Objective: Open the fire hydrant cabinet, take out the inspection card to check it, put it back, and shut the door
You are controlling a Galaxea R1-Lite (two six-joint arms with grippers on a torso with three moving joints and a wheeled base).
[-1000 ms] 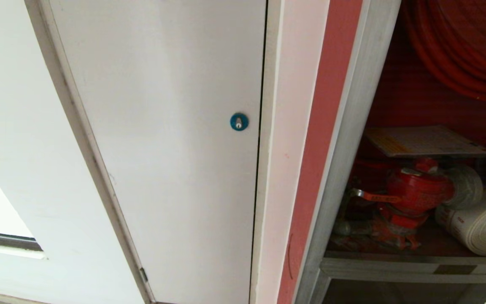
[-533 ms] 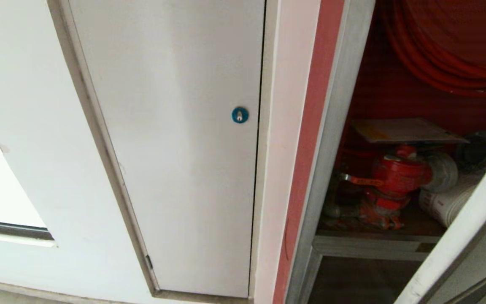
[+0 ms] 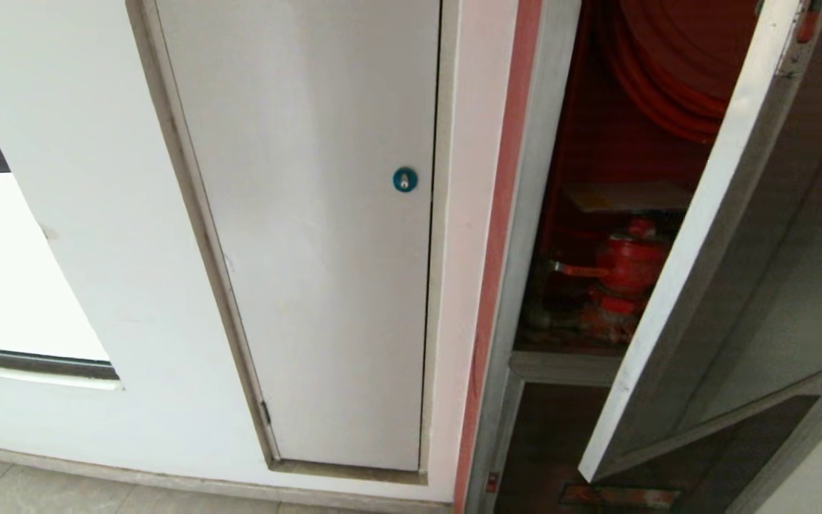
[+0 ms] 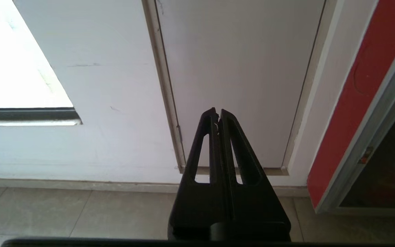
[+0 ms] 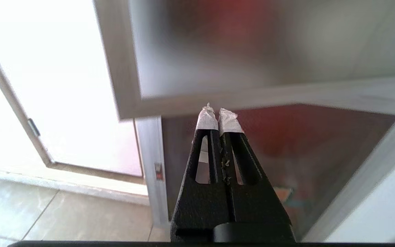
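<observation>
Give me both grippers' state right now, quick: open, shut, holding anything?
Left gripper: shut, empty, pointing at the white panel door.
Right gripper: shut, empty, just short of the door of the fire hydrant cabinet.

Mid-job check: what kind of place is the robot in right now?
Probably a building corridor or service area. A wall-mounted fire hydrant cabinet stands with its door ajar, a red valve inside, beside a white panel door with a blue lock, above a tiled floor.
</observation>
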